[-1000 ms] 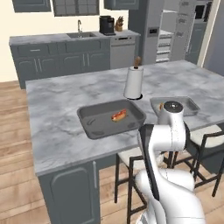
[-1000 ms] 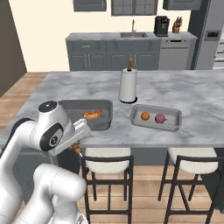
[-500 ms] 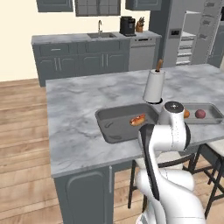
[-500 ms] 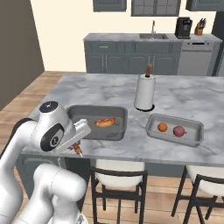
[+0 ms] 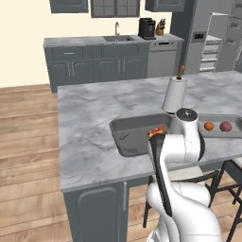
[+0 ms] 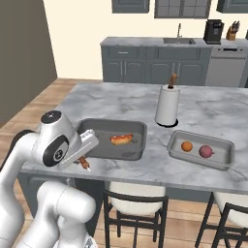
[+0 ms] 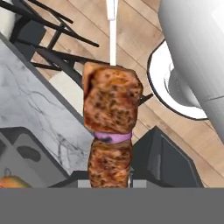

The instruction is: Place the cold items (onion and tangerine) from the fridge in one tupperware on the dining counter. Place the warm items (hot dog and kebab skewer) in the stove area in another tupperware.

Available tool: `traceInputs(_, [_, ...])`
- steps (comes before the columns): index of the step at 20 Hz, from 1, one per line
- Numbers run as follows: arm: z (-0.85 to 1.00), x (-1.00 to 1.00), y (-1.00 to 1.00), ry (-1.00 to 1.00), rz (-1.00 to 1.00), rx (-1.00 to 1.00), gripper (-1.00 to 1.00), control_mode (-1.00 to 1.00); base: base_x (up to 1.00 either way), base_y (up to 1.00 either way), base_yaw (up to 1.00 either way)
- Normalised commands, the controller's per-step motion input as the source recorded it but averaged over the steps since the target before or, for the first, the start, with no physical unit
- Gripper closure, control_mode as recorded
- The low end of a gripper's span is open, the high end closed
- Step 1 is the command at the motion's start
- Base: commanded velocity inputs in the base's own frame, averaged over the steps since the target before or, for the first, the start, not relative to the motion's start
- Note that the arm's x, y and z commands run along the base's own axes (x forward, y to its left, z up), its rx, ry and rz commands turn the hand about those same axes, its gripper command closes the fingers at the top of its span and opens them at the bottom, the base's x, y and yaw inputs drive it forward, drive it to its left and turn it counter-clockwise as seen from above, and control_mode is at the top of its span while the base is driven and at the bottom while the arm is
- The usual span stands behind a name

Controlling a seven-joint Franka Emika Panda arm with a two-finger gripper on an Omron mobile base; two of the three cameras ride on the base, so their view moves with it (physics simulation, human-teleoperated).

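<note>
The grey-veined white marble tabletop [image 6: 121, 104] of the kitchen island carries two shallow grey rectangular tupperware trays. The darker grey tray [image 6: 99, 145] holds a hot dog in a bun [image 6: 121, 139]; the lighter grey tray [image 6: 223, 157] to its right holds a round orange tangerine [image 6: 186, 146] and a reddish-purple onion [image 6: 206, 151], lying just beside each other. Behind and between the two trays stands an upright white paper towel roll on a brown-topped holder [image 6: 167, 104].

The end effector [image 6: 85, 160] hangs at the tabletop's near edge, just beside the dark tray's front left corner, and is clenched on a browned meat kebab skewer with a pale stick [image 7: 113, 127]. In the hand view the skewer rises from between the finger tips, with a purple slice between its meat pieces, above the wooden plank floor [image 7: 144, 35] and a black-framed stool [image 7: 52, 57].

Across the room, grey cabinets [image 6: 160, 70] run under a counter with a sink faucet [image 6: 178, 31], a black coffee machine [image 6: 213, 30] and a knife block [image 6: 234, 30], against a cream wall [image 6: 82, 34].
</note>
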Motion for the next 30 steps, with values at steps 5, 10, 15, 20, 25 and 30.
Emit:
traceInputs(5, [0.82, 0.79, 0.33, 0.0, -0.06, -0.01, 1.0, -1.0, 0.0, 0.0, 0.0])
traceInputs(10, [0.9, 0.96, -0.23, 0.23, 0.05, 0.0, 1.0, -1.0, 0.0, 0.0, 0.0])
traceInputs(15, [0.04, 1.0, 0.01, 0.48, 0.14, -0.08, 1.0, -1.0, 0.0, 0.0, 0.0])
traceInputs(20, [-0.37, 0.93, 0.04, 0.42, 0.15, -0.14, 1.0, -1.0, 0.0, 0.0, 0.0])
traceInputs(25, [-0.98, 0.68, 0.0, -0.01, 0.2, 0.02, 1.0, -1.0, 0.0, 0.0, 0.0])
traceInputs(30, [-0.91, 0.21, 0.01, -0.23, 0.25, 0.2, 1.0, -1.0, 0.0, 0.0, 0.0])
